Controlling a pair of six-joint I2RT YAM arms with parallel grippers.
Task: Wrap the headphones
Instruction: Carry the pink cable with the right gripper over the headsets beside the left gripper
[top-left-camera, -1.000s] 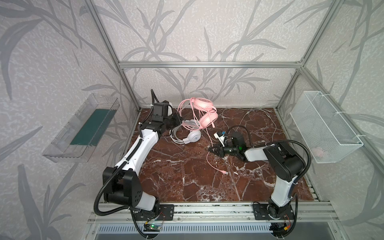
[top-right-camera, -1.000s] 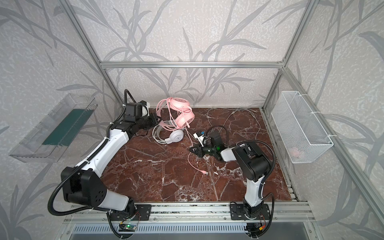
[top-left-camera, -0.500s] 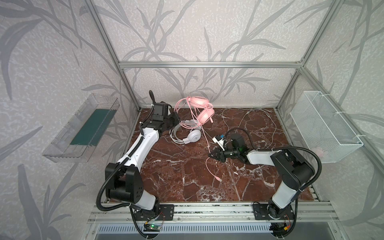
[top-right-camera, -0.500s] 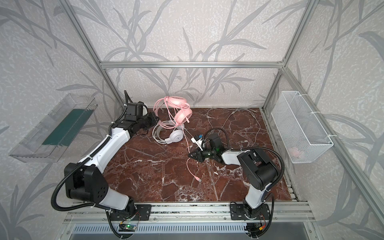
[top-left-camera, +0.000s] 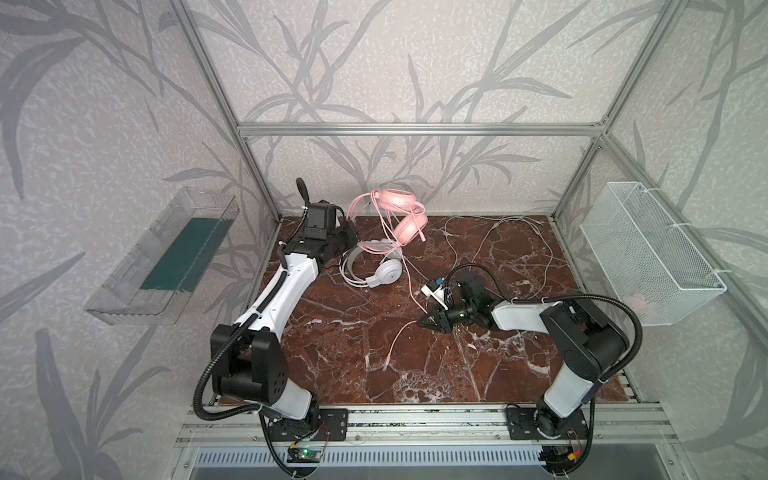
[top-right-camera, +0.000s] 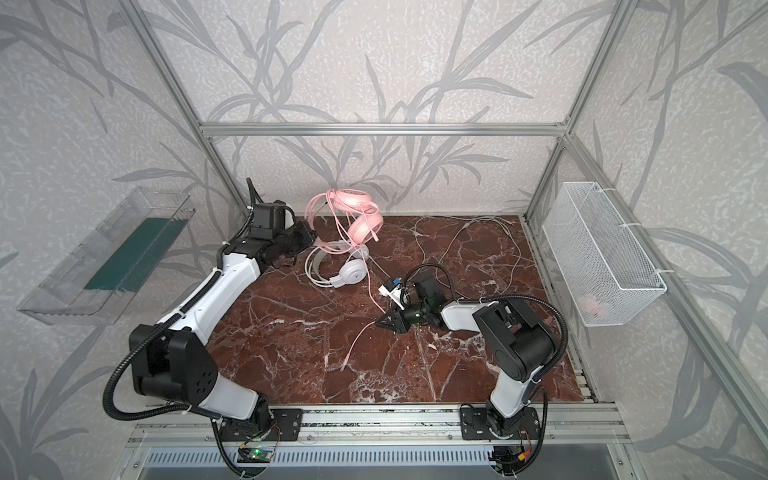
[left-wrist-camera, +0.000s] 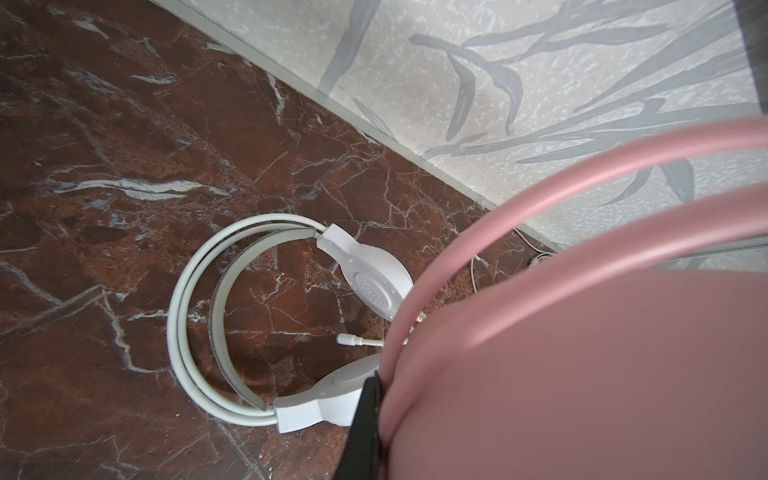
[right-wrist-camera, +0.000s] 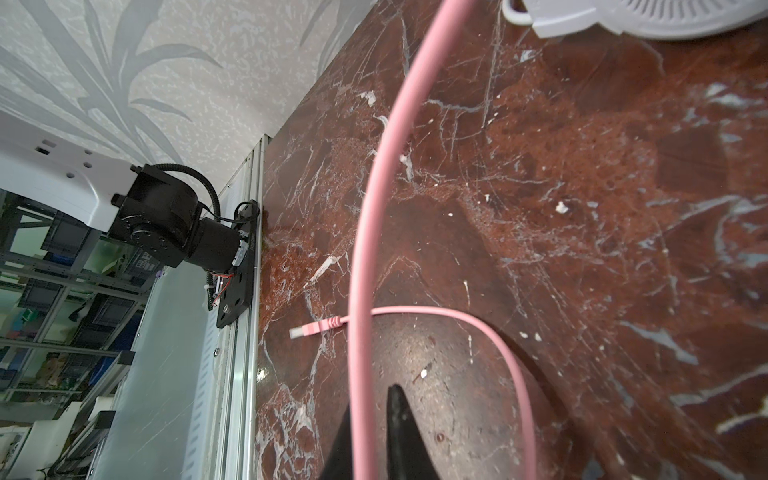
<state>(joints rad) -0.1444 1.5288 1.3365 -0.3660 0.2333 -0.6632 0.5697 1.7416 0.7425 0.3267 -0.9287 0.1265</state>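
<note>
Two grasps: your right hand (top-left-camera: 424, 323) pinches the pink cable (top-left-camera: 409, 282), running back-left to the pink headset (top-left-camera: 409, 226), apparently clamped in your left hand (top-left-camera: 349, 240).

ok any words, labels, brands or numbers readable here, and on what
"A"-shaped logo mark, no lettering beside it: on the outer cup of the white headphones.
Markings on the left arm's base motor: too blurred to read.
Nothing else legible.
</note>
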